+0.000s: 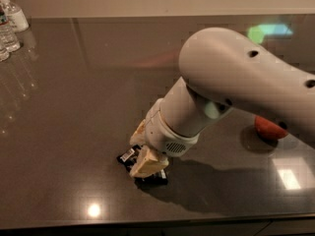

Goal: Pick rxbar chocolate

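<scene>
The rxbar chocolate [127, 156] is a flat black bar with a white label patch at its left end. It lies on the dark table [74, 107] near the front edge. Its other end [153, 180] sticks out below my fingers. My gripper [143, 149] points down onto the bar from the right. Its cream fingers [147, 164] are closed across the bar's middle and hide that part. The bar still rests at table level.
Clear water bottles [10, 26] stand at the far left corner. A red-orange round object [268, 129] lies right of my arm, partly hidden by it. The table's front edge [147, 222] runs just below the bar. My big white arm [236, 77] covers the right middle.
</scene>
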Controlling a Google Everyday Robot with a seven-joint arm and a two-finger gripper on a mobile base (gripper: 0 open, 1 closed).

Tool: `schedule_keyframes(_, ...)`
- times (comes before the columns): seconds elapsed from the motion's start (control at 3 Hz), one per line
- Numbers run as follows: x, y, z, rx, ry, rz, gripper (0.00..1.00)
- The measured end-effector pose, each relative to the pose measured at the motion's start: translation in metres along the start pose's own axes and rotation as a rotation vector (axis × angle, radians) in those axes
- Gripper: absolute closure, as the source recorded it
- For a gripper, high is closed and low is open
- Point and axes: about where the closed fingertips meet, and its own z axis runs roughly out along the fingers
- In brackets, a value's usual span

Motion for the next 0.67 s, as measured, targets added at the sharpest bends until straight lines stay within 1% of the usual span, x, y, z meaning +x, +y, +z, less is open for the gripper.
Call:
schedule_keyframes(0.33, -0.003, -0.004, -0.011, 0.004, -0.017, -0.001, 1.0)
schedule_keyframes(0.67, -0.011, -0.009, -0.027, 0.014, -0.037, -0.012, 1.0)
